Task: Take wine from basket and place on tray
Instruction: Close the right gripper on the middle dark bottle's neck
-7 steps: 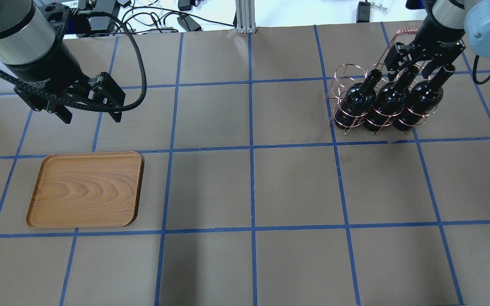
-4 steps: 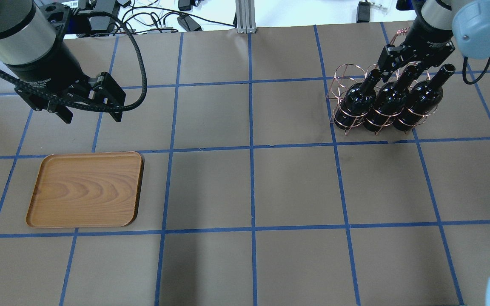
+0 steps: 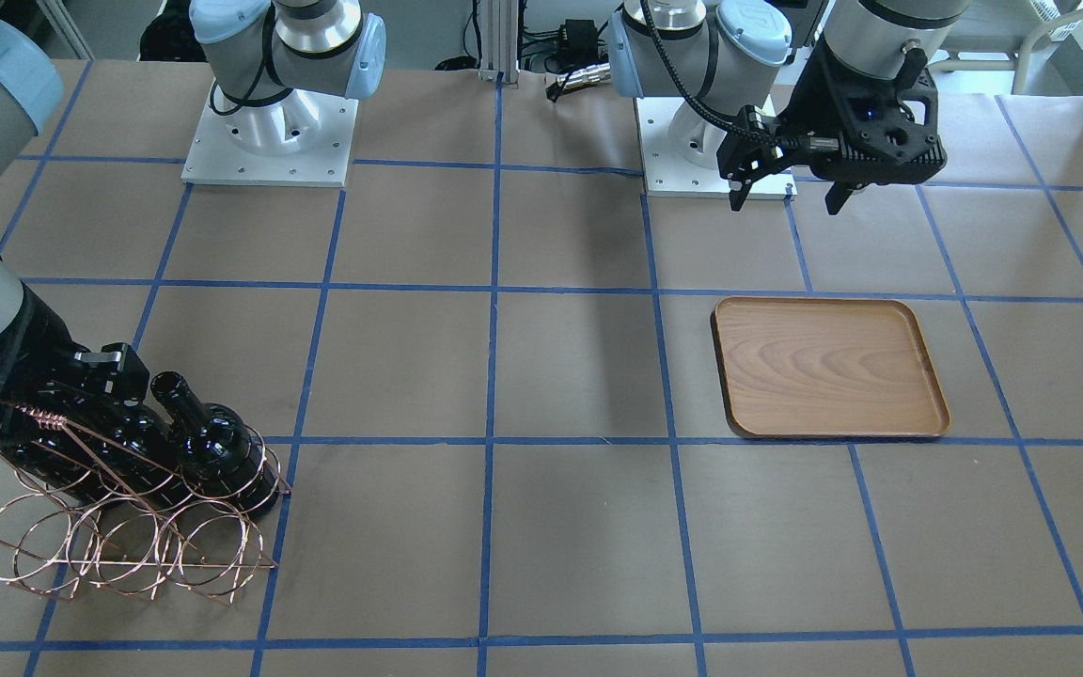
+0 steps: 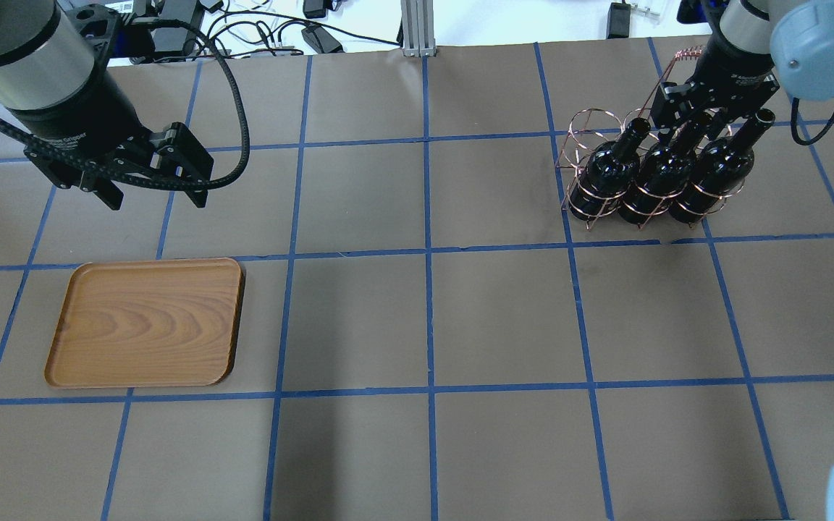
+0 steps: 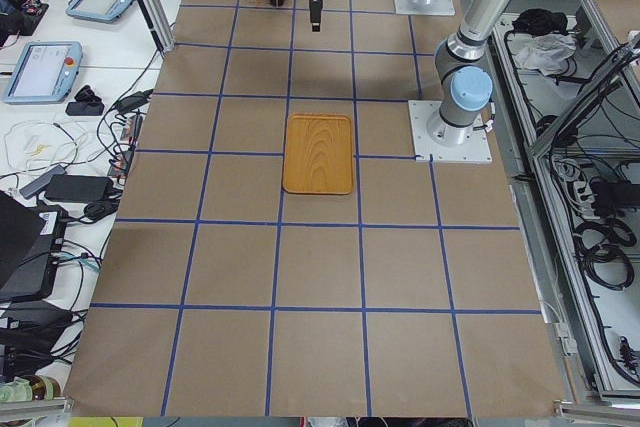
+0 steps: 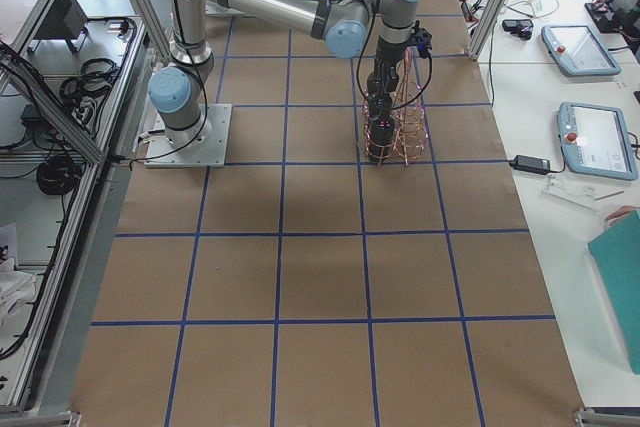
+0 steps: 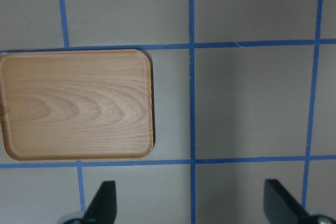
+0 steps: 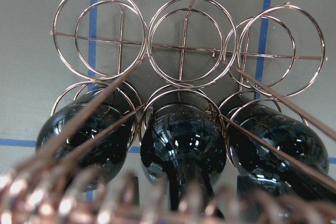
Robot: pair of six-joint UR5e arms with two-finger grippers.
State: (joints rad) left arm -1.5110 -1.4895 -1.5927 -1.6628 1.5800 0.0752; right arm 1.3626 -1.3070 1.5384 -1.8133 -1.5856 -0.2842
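Three glossy black wine bottles stand side by side in the copper wire basket at the far right, necks pointing up. My right gripper is open and straddles the neck of the middle bottle. In the right wrist view the middle bottle runs up between the fingers, with a gap on each side. The basket has empty upper loops. The brown wooden tray lies empty at the near left. My left gripper is open and empty, hovering beyond the tray.
The brown table cover has a blue tape grid. Cables and power bricks lie past the far edge. An aluminium post stands at the far middle. The basket's braided top bar rises beside my right wrist.
My right gripper shifted a little over the bottle necks, first back and left, then right again, and stands around the middle neck. The left arm, tray and bottles have not moved.
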